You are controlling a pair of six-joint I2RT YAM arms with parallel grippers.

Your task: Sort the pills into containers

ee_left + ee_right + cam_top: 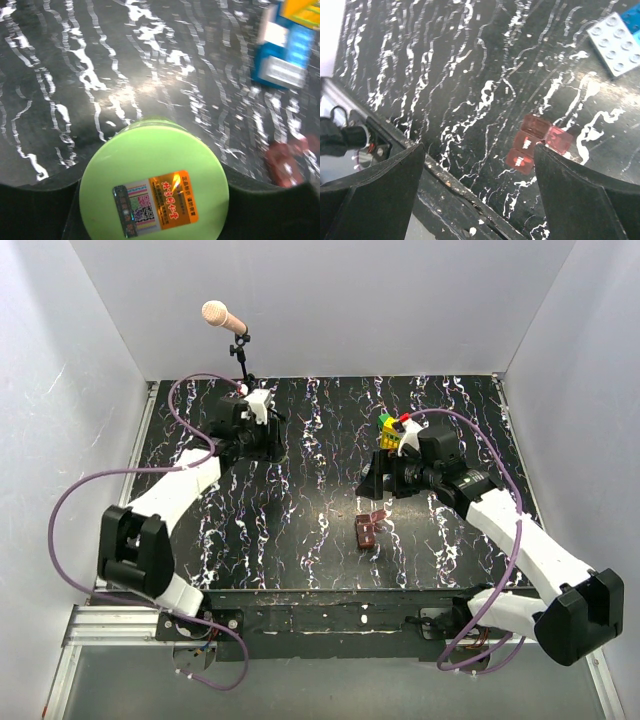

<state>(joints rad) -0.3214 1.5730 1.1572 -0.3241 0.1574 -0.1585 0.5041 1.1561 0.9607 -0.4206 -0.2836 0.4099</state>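
Sorting looks barely begun: left tool (262,430) grips the green bottle (154,182) a little left of the middle; right tool (479,155) gapes empty near the red-brown box (526,144) lying on the surface (320,450). No pills visible.

Black tabletop (320,450) veined with white marble streaks. Pale green bottle (150,160) bearing an orange and silver sticker (160,202). Translucent red-brown box (532,142). Yellow and blue bricks (392,435). White-and-black arms (180,485), purple cables (62,502), peach microphone (217,314).
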